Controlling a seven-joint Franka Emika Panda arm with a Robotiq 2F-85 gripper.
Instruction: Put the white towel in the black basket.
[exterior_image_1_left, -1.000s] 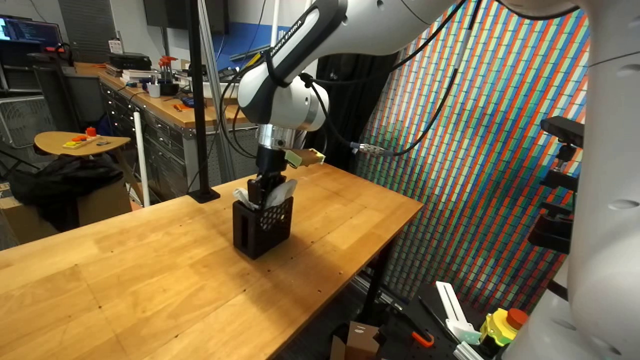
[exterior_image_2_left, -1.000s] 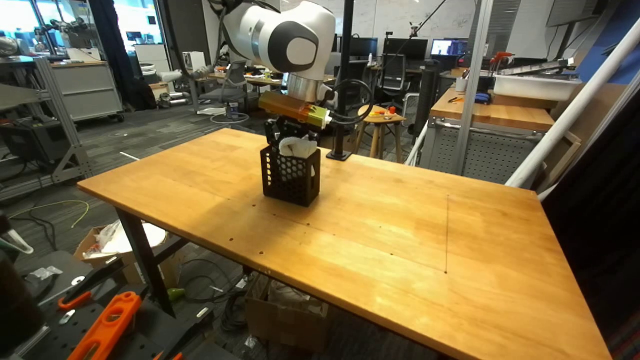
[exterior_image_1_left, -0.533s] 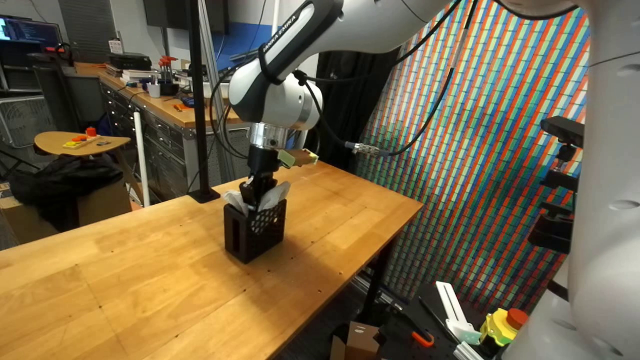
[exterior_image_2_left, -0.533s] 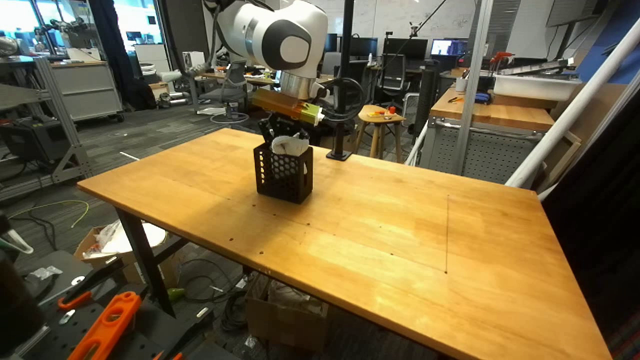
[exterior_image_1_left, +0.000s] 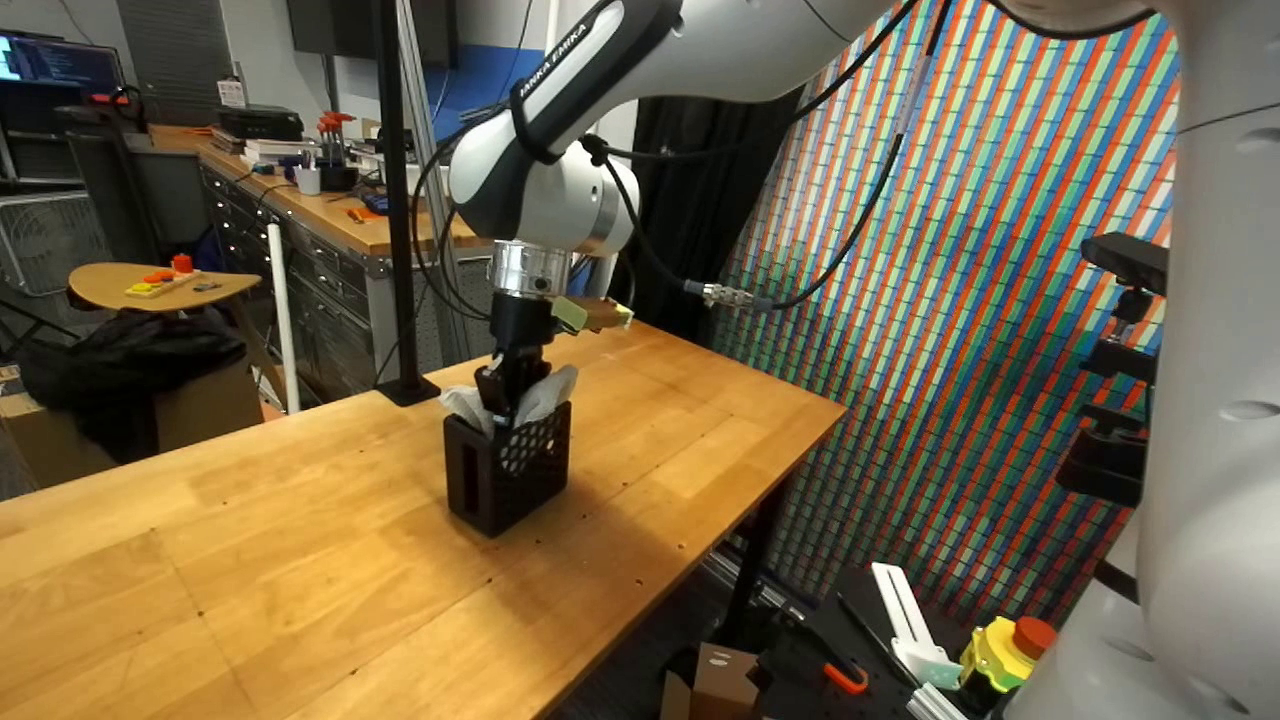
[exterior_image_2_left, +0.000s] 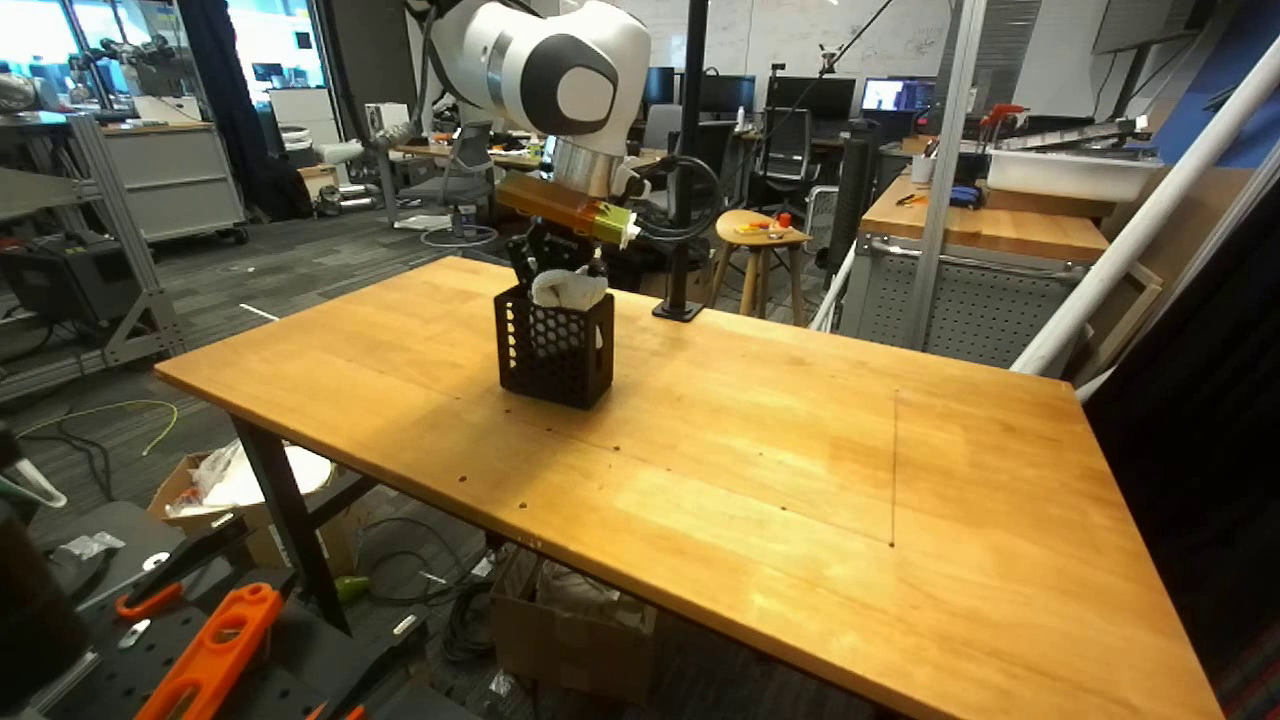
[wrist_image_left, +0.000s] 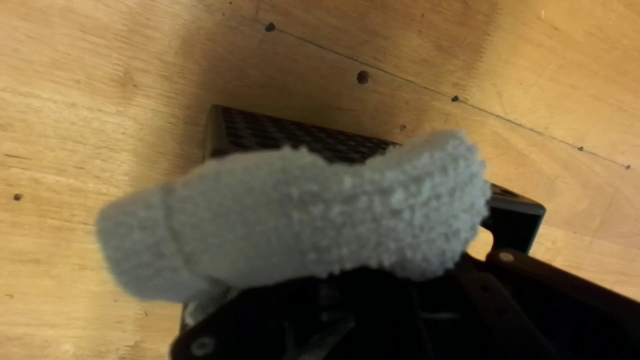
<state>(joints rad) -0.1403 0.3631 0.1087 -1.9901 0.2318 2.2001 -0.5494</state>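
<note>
On the desk (exterior_image_2_left: 800, 410) stands one black basket (exterior_image_1_left: 525, 482), upright, with one white towel (wrist_image_left: 310, 215) bunched partly inside, folds rising above the rim. One gripper (exterior_image_1_left: 502, 412) points down among them; cloth and basket hide its fingertips, so whether they pinch or spread cannot be told. One black post (exterior_image_2_left: 688, 180) rises near the desk's edge.

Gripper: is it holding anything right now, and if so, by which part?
Cannot be told: the gripper reaches into the basket, the towel bulging up on either side, and the gripper's lower end is hidden.
</note>
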